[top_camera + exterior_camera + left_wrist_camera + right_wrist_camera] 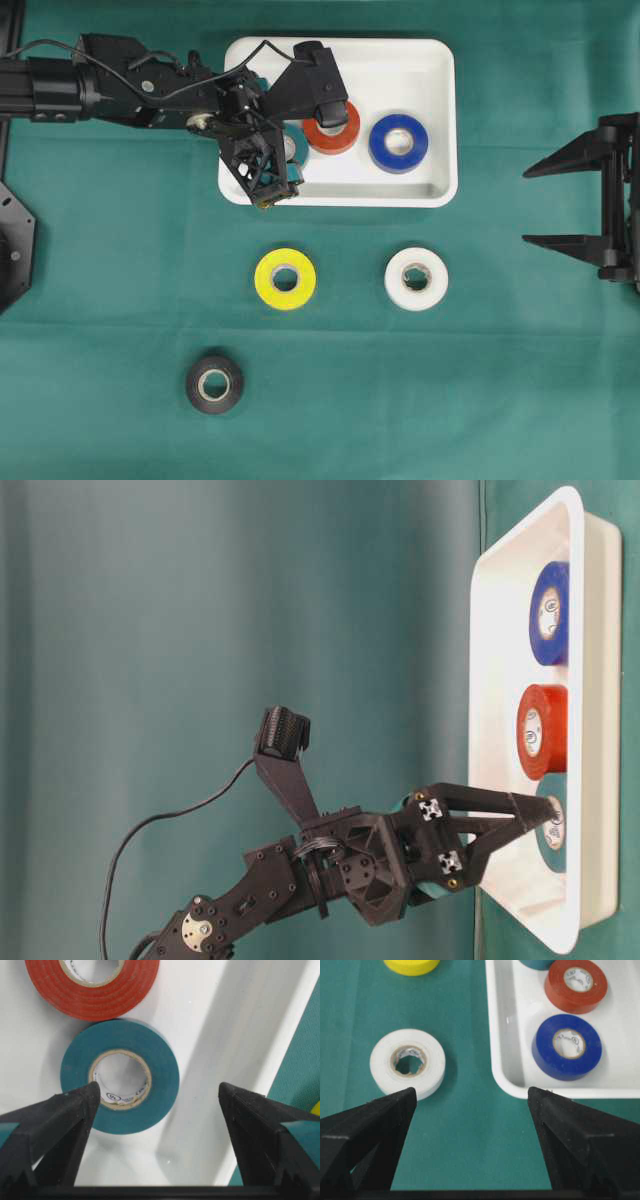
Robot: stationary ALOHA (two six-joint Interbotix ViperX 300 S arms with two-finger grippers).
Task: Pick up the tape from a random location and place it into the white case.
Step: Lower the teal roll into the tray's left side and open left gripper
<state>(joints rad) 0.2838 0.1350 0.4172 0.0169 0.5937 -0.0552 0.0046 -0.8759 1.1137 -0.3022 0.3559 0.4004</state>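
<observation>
Left gripper (155, 1105) is spread wide over the white case (430, 60), gripping nothing. Teal tape (120, 1083) lies flat inside the case, clear of both jaws and touching the red roll (92, 985); blue roll (398, 142) sits further right. Right gripper (470, 1105) hangs spread and empty at the table edge. Yellow roll (285, 278), white roll (416, 278) and black roll (214, 384) sit on the green cloth (500, 380).

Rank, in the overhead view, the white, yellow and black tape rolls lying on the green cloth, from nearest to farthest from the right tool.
1. White tape roll: nearest the right tool.
2. Yellow tape roll: middle, further left.
3. Black tape roll: farthest, lower left.
</observation>
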